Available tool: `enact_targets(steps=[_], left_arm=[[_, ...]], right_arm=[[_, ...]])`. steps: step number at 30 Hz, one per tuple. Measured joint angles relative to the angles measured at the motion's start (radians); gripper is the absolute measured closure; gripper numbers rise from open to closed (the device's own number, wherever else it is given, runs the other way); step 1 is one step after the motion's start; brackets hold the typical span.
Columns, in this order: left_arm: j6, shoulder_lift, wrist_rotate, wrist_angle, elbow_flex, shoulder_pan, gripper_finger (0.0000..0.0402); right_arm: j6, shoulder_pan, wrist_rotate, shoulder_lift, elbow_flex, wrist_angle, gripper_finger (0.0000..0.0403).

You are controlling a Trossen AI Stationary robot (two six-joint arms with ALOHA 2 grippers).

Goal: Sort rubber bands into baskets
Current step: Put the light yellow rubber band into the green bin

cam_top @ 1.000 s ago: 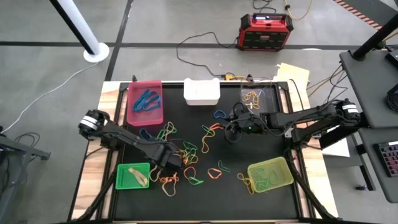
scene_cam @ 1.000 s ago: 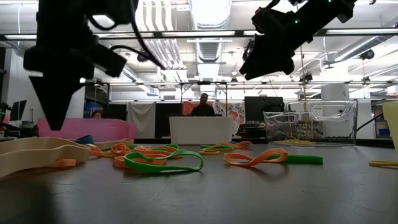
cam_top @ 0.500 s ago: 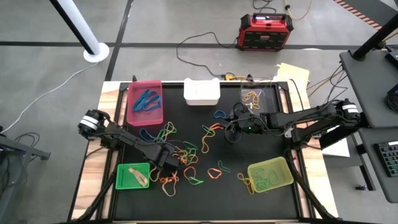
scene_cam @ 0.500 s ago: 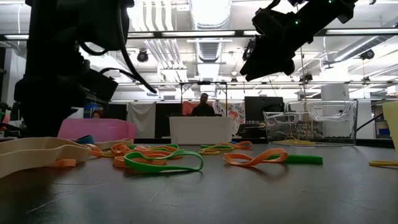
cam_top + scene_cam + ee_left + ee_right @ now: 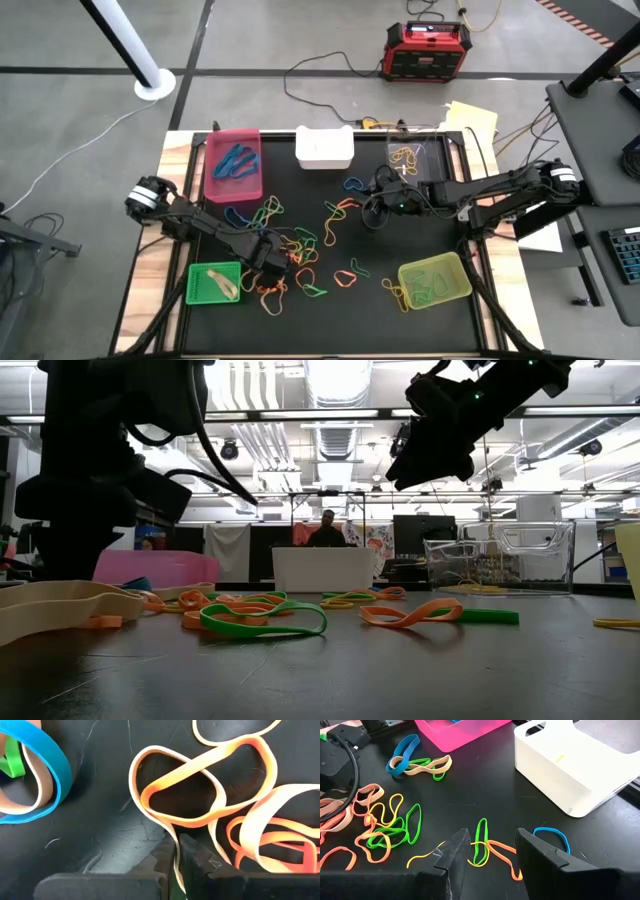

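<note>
While the left end effector [image 5: 175,865] pinches a tan rubber band [image 5: 200,790] on the black table [image 5: 380,300], the right end effector [image 5: 492,852] hovers open.

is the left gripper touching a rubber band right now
Touching. The left wrist view shows the left gripper shut, with a tan band running down into the seam between its fingers.

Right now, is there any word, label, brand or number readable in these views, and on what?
None can be read.
Red-and-black box on the floor: its small display is too small to read.
Baskets, rubber bands and the black table surface: no print visible.
</note>
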Motion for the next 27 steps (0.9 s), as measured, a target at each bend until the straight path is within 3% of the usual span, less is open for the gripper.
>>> enact_targets(steps=[10, 20, 27], left_arm=[[0.107, -0.051, -0.059, -0.032, 0.077, -0.005, 0.0401], [0.219, -0.182, -0.204, -0.107, 0.196, -0.018, 0.0401], [0.269, -0.215, -0.22, -0.266, 0.326, -0.027, 0.0401]], right_arm=[[0.0, 0.0, 0.0, 0.0, 0.0, 0.0, 0.025], [0.0, 0.0, 0.001, 0.0, 0.0, 0.0, 0.025], [0.0, 0.0, 0.001, 0.0, 0.0, 0.0, 0.025]])
